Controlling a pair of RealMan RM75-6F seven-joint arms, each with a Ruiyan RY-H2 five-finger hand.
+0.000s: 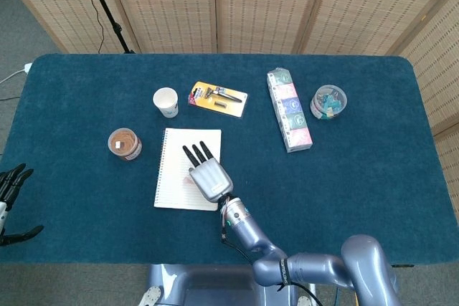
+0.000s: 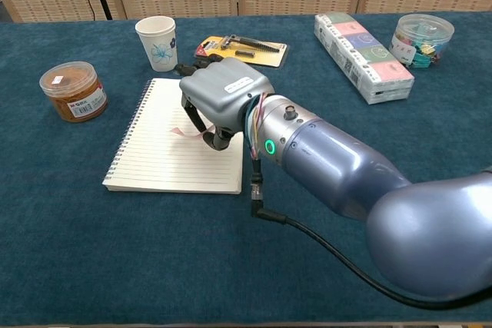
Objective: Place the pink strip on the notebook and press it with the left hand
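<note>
A white spiral notebook [image 1: 176, 185] [image 2: 154, 151] lies open on the blue table. My right hand [image 1: 206, 174] [image 2: 221, 97] hovers over its middle, palm down, and pinches a thin pink strip [image 2: 184, 131] between thumb and a finger. The strip hangs just above the page; in the head view it shows as a faint pink patch [image 1: 188, 179] left of the hand. My left hand [image 1: 10, 202] sits at the table's far left edge with its fingers spread, holding nothing. The chest view does not show it.
A brown-lidded jar [image 1: 125, 143] [image 2: 74, 91] and a paper cup [image 1: 166, 102] [image 2: 157, 43] stand left of and behind the notebook. A yellow razor pack [image 1: 218, 98] [image 2: 240, 49], a long box [image 1: 288, 110] [image 2: 361, 45] and a tub of clips [image 1: 328, 102] [image 2: 422, 39] lie further back.
</note>
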